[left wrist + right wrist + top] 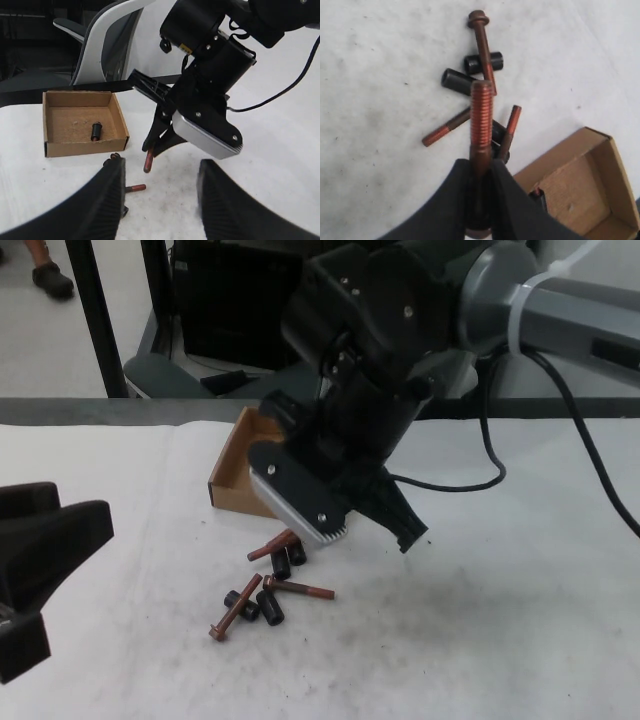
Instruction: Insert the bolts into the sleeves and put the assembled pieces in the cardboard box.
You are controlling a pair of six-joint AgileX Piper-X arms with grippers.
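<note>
The right claw (481, 170) clenches a bolt (481, 115) by its head end, threads outward, above loose sleeves (483, 62) beside the box (85, 146). The left claw (160, 195) hangs spread. With so short a hold, the bolt could pivot, miss a sleeve's bore or scatter them.

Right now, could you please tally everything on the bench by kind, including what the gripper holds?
Loose bolts: 4, one of them in the right gripper
Loose sleeves: 4
Assembled pieces: 1
Cardboard box: 1, holding that piece
Total: 10
</note>
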